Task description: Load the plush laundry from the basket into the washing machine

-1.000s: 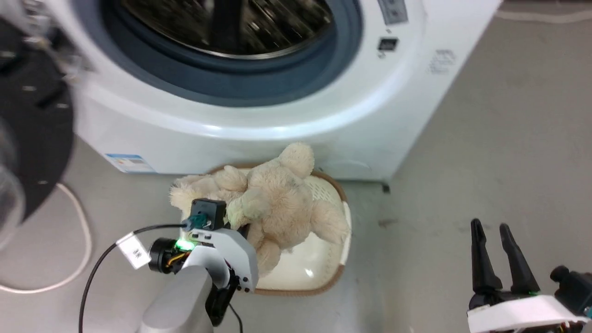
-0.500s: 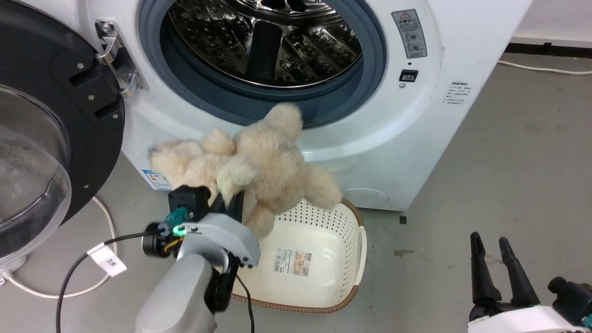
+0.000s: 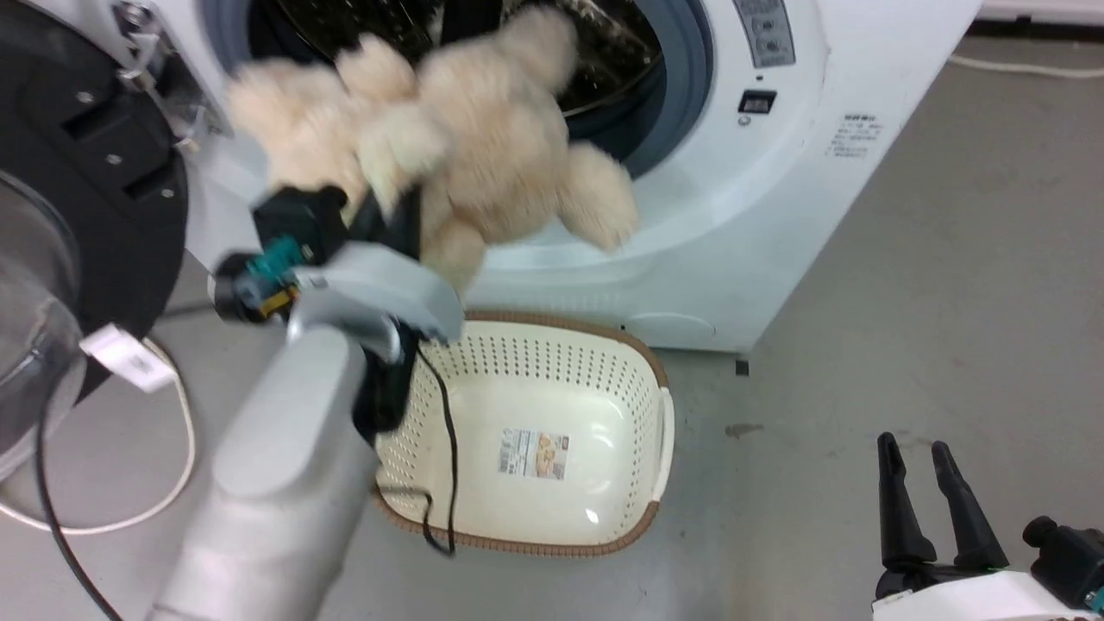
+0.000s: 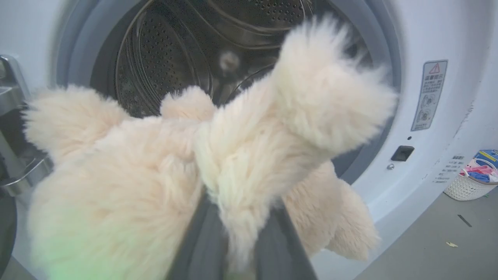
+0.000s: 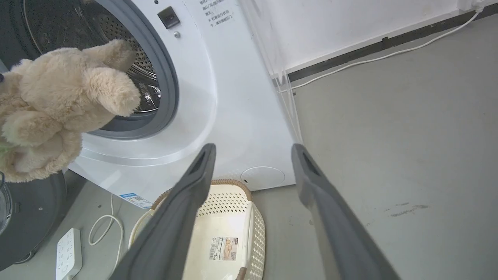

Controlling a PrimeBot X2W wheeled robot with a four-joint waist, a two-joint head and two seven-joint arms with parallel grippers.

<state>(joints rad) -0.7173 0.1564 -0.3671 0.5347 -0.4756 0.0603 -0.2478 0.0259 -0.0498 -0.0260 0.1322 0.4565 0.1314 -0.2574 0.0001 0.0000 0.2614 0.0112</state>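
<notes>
The plush laundry [image 3: 466, 138], a shaggy cream-beige toy, hangs in the air in front of the washing machine's [image 3: 776, 216] round opening. My left gripper [image 3: 392, 207] is shut on it from below. In the left wrist view the two dark fingers [image 4: 200, 237] pinch a fluffy limb of the plush laundry [image 4: 249, 155], with the steel drum [image 4: 175, 50] right behind. The basket [image 3: 642, 362] stands on the floor under the toy, its label bare. My right gripper [image 3: 916, 448] stays low at the right, open and holding nothing [image 5: 253, 149].
The black-framed glass door [image 3: 86, 172] stands swung open at the left. A white cable [image 3: 172, 483] loops on the floor beside it, near a power strip [image 5: 68, 252]. A small basket of pegs [image 4: 472, 175] sits to the machine's right on the grey floor.
My left arm has lifted the plush laundry out of the basket and up to the drum opening. The head view has shifted too. The right gripper has stayed put.
</notes>
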